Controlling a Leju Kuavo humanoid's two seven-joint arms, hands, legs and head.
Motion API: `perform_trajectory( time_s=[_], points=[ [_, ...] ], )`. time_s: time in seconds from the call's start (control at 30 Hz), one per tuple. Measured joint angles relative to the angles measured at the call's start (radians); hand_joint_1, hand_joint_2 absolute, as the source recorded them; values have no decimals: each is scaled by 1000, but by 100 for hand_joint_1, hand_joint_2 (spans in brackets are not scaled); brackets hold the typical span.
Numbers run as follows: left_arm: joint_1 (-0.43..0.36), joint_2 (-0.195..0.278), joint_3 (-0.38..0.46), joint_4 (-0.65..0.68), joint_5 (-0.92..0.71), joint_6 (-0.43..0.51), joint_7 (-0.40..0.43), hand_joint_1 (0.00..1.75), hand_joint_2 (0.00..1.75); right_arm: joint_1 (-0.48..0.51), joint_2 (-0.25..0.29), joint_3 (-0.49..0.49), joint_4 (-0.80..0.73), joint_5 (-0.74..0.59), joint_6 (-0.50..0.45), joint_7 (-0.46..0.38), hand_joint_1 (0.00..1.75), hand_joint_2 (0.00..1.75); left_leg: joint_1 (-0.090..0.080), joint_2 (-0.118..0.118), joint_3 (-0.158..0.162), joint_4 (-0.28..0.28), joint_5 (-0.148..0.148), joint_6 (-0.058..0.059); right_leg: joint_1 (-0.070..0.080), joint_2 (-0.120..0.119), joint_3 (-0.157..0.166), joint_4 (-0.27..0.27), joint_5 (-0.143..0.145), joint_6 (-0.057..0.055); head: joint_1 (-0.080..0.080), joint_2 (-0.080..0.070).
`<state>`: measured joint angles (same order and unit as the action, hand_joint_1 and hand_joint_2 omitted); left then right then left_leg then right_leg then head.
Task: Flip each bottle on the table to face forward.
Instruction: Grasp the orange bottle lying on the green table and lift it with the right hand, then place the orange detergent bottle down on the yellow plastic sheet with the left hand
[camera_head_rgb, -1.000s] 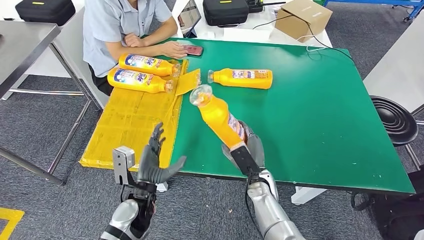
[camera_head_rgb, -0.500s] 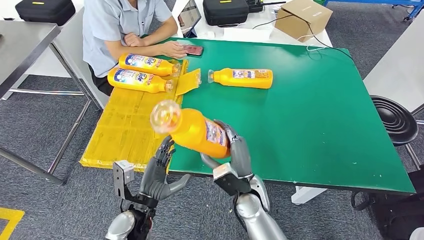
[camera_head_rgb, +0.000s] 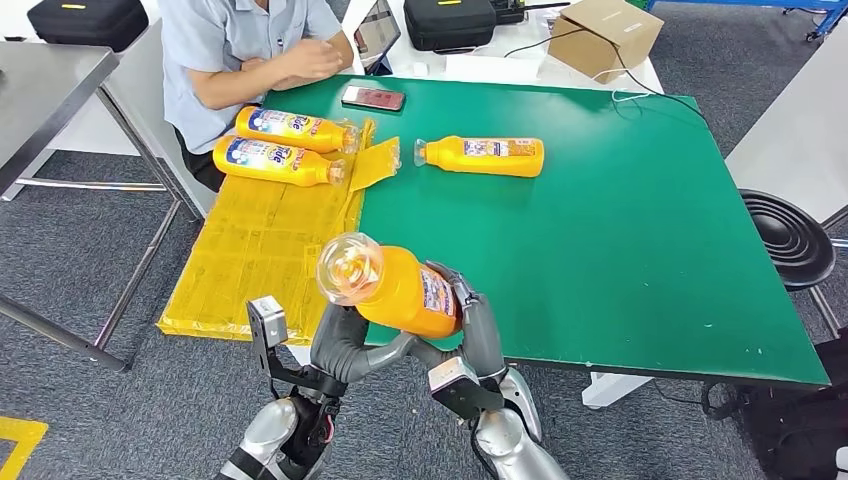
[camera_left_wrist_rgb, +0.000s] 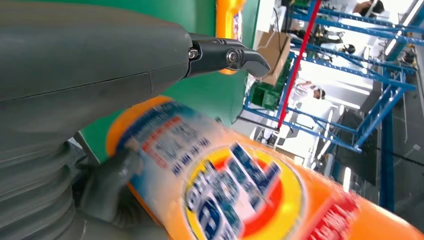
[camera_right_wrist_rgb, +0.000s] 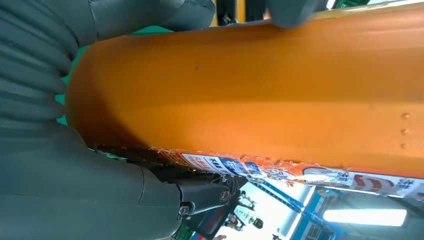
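Where the head view looks down past the near edge of the green table (camera_head_rgb: 640, 250), the right hand (camera_head_rgb: 470, 325) grips an orange held bottle (camera_head_rgb: 400, 290) by its lower body, lifted off the surface with its clear cap toward the camera; the left hand (camera_head_rgb: 345, 345) reaches up beneath it, thumb against the underside, though whether its fingers close round the bottle is hidden by the bottle itself; a third bottle (camera_head_rgb: 485, 156) lies flat near the table's middle, well apart, with bare green all around it; two more bottles (camera_head_rgb: 280, 145) lie side by side on the yellow sheet (camera_head_rgb: 250, 250) at the left edge, near a seated person (camera_head_rgb: 240, 50), whose head is cut off by the frame; a phone (camera_head_rgb: 373, 97) lies beyond.

Through the left wrist view the held bottle's label (camera_left_wrist_rgb: 235, 195) runs close and blurred, and one dark fingertip (camera_left_wrist_rgb: 240, 57) stands clear of it.

Through the right wrist view the orange body (camera_right_wrist_rgb: 260, 90) presses against the hand's grey cover; the label's print is torn-edged and too small to read.
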<state>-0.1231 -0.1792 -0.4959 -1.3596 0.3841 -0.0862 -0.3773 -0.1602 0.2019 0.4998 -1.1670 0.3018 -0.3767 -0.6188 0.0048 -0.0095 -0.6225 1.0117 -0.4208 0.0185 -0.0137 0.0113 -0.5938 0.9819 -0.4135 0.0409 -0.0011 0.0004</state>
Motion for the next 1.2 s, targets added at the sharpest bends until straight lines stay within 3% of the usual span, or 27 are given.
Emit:
perform_trajectory(
  time_s=[0.5, 0.9, 1.2],
  points=[
    [5, 21, -27, -44, 2, -24, -18, 0, 175, -17, -4, -27, 74, -69, 6, 14, 175, 175, 0, -1, 0, 0, 0, 0, 0, 0, 0, 0, 0, 0, 0, 0],
    [8, 24, -28, -47, -50, 15, -22, 0, 175, -32, -5, -27, 142, 68, -39, 66, 175, 175, 0, 0, 0, 0, 0, 0, 0, 0, 0, 0, 0, 0, 0, 0],
    [-10, 22, -28, -26, -3, 20, 31, 0, 175, -51, 3, 17, 171, 142, -42, 86, 175, 175, 0, 0, 0, 0, 0, 0, 0, 0, 0, 0, 0, 0, 0, 0]
  ],
)
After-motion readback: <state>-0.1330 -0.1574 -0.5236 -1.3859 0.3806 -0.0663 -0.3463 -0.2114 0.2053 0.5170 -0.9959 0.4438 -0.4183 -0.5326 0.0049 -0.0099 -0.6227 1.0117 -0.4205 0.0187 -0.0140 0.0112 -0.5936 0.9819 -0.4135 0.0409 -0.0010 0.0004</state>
